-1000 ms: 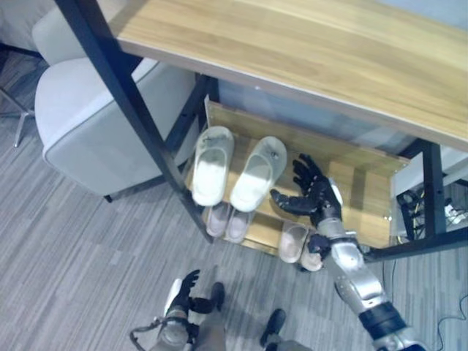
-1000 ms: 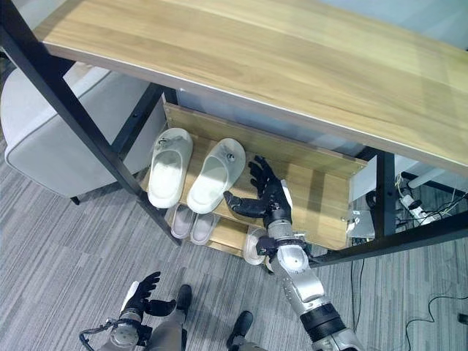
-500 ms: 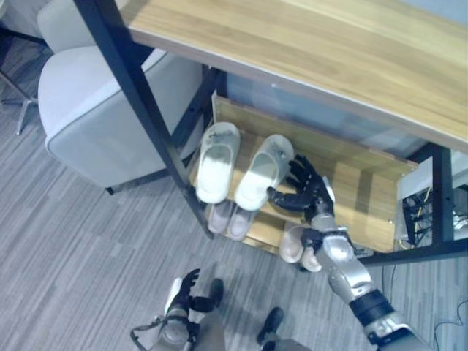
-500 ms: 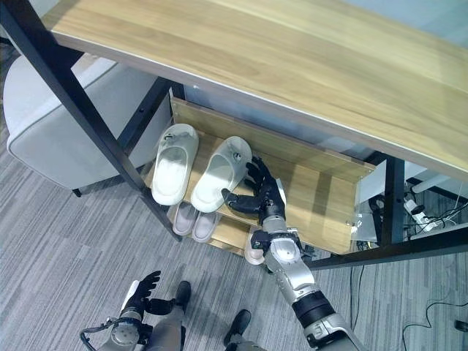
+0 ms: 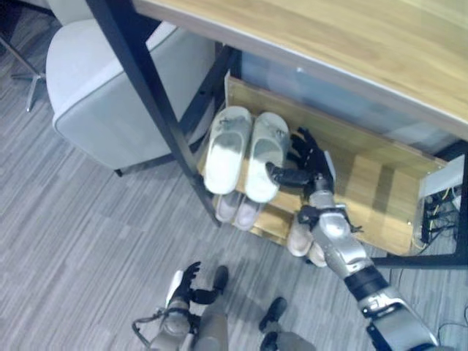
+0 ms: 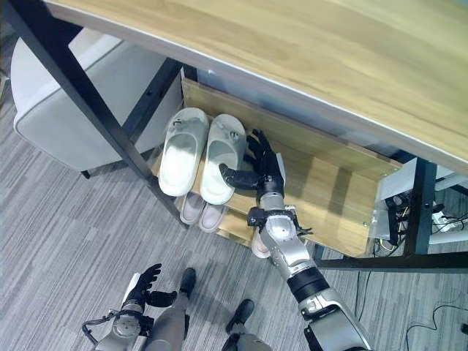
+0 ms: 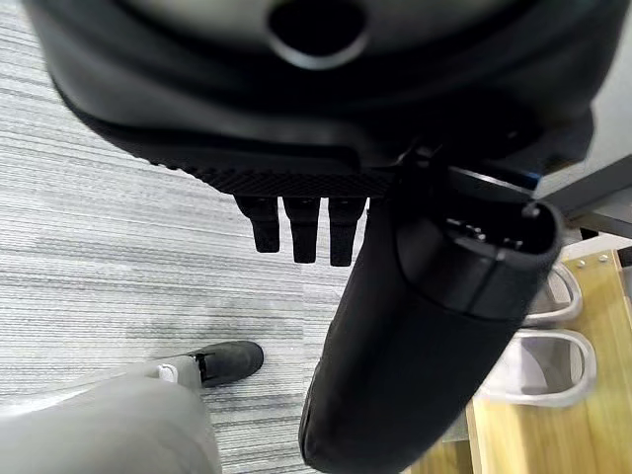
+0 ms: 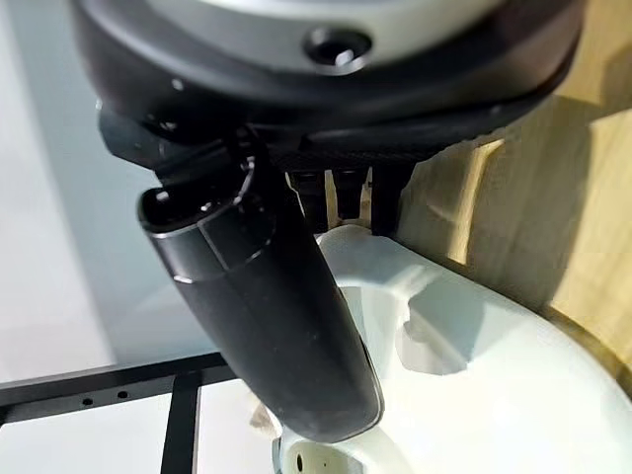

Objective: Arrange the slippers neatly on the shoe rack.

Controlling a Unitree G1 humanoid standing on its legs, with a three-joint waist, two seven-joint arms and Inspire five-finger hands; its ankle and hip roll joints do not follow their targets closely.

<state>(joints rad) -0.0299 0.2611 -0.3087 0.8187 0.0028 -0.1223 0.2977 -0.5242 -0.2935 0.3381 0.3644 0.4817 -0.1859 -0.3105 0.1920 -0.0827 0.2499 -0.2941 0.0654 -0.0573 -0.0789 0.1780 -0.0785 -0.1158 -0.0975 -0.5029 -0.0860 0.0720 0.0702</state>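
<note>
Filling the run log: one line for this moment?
right hand: open, against right slipper | pair side by side on upper shelf | left hand: idle, low

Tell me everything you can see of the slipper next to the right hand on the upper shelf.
The right slipper is pale, cream-white, with a closed rounded toe strap and smooth moulded look. It lies flat on the shoe rack's upper shelf, toe toward the back, side by side with its twin. The right hand rests open against its outer side, thumb by its heel end.
</note>
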